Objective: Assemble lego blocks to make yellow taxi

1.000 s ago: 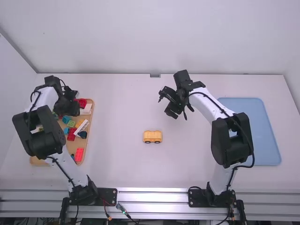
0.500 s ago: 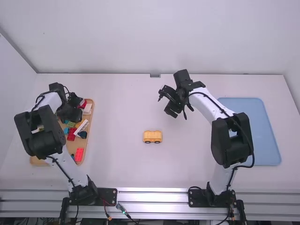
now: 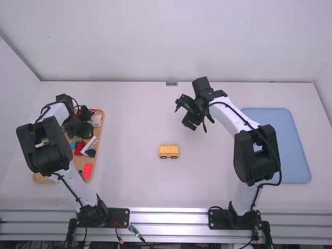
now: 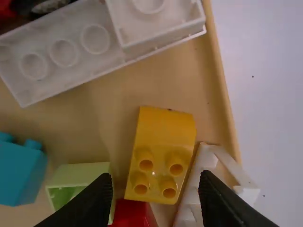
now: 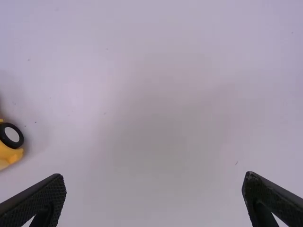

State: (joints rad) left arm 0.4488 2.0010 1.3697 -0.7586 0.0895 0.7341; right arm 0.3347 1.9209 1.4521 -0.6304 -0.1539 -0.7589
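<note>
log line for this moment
left hand open above yellow block in tray | right hand open above table | wheeled base on table | block not yet on base

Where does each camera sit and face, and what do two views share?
High view: above and behind the arms, forward and down at the white table; shows left arm, right arm.
Left wrist view: on the wrist, toward the rectangular tan tray; open black left gripper.
Right wrist view: on the wrist, toward the table; open right gripper.
Shared: yellow wheeled block, high and right wrist views.
</note>
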